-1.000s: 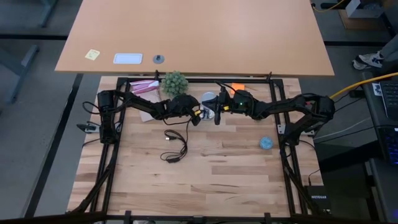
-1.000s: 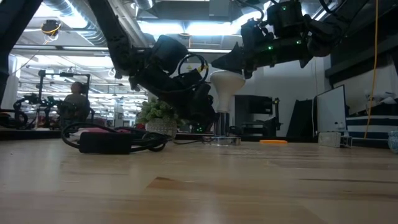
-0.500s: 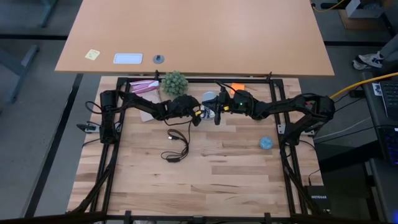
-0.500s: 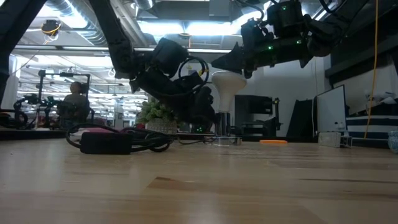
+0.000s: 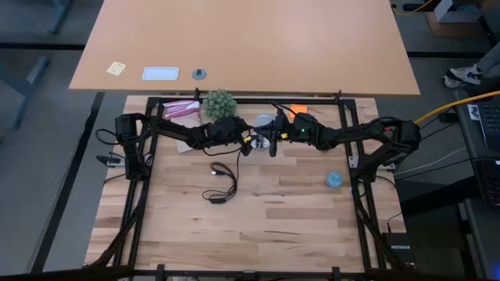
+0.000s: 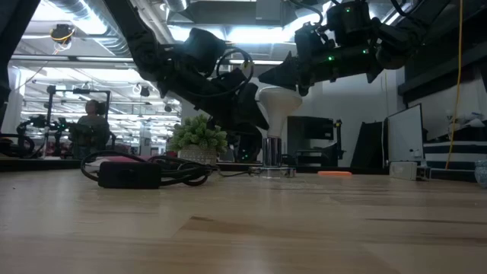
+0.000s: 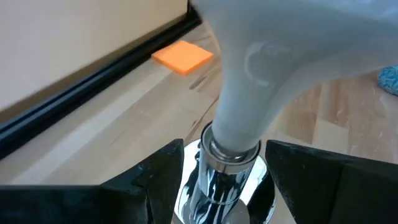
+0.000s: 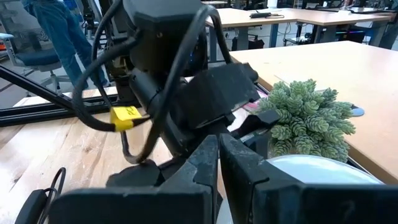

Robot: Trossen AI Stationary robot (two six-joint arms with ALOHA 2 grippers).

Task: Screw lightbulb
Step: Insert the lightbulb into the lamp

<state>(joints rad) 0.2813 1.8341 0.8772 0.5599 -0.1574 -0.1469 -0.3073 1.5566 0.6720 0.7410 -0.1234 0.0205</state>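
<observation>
While upright, the lightbulb (image 6: 278,106) occupies its socket (image 7: 221,180).

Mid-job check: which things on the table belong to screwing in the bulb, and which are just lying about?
In the job:
lightbulb
silvery socket
left pincer, open around the socket
right pincer, shut, at the bulb's dome

Lying about:
green plant
orange pad
blue object
black cable

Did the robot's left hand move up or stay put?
Yes. In the low view the left hand sits higher than a second ago, lifted off the table beside the lightbulb, so the little green plant it partly covered now shows more.
</observation>
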